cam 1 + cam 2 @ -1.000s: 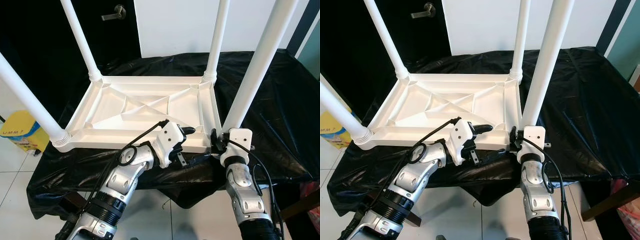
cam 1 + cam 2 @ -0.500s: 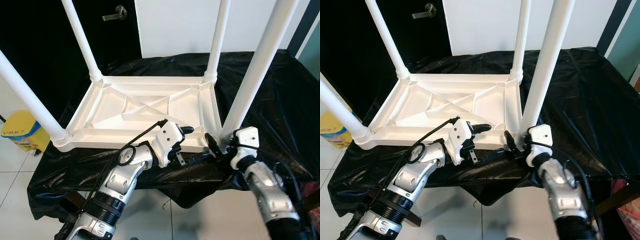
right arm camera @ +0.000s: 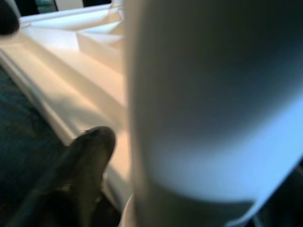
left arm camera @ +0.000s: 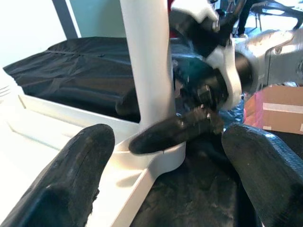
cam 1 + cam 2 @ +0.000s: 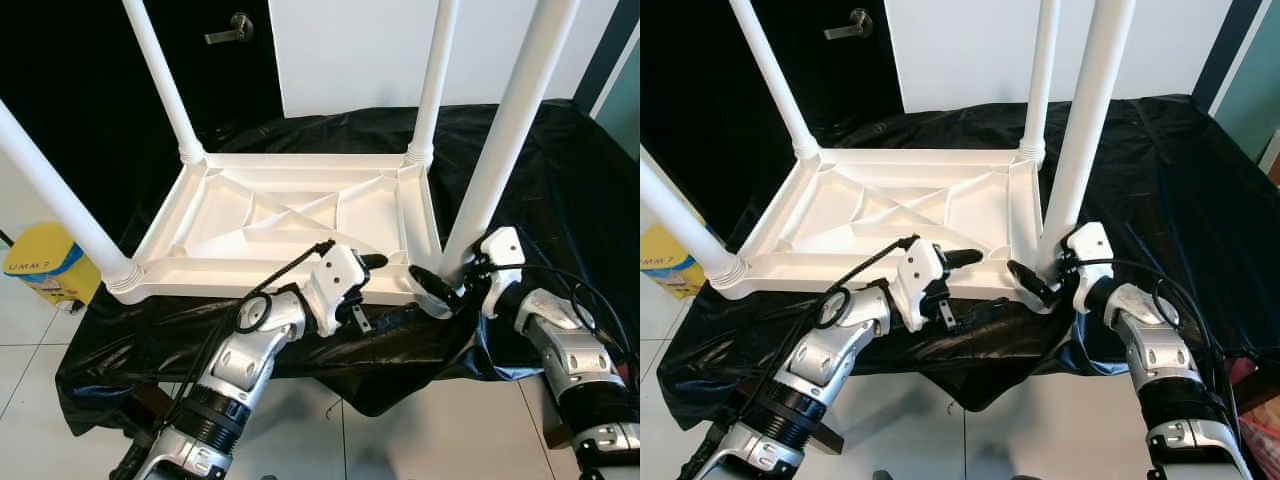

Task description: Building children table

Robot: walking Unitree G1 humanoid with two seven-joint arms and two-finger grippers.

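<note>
The children's table (image 5: 300,215), upturned, has spread left fingers (image 5: 372,261) hovering over its near rim as the near-right leg (image 5: 495,150) is regripped from the side by right fingers (image 5: 430,288).

white table (image 5: 290,215), black cloth (image 5: 560,190), yellow bin (image 5: 40,262)

A: Bkgd? 
B: White wall panel (image 5: 350,50) far centre, black door (image 5: 220,70) w/ lever handle (image 5: 229,27) far left. 
A: Floor? 
B: Pale tiles (image 5: 30,340), grey grout. Yellow bin (image 5: 40,262) at left. 
A: Furniture? 
B: Work surface under crinkled black sheet (image 5: 570,190), glossy in bright light. Teal wall (image 5: 625,100) far right, cardboard box (image 4: 279,106) w/ tape.
</note>
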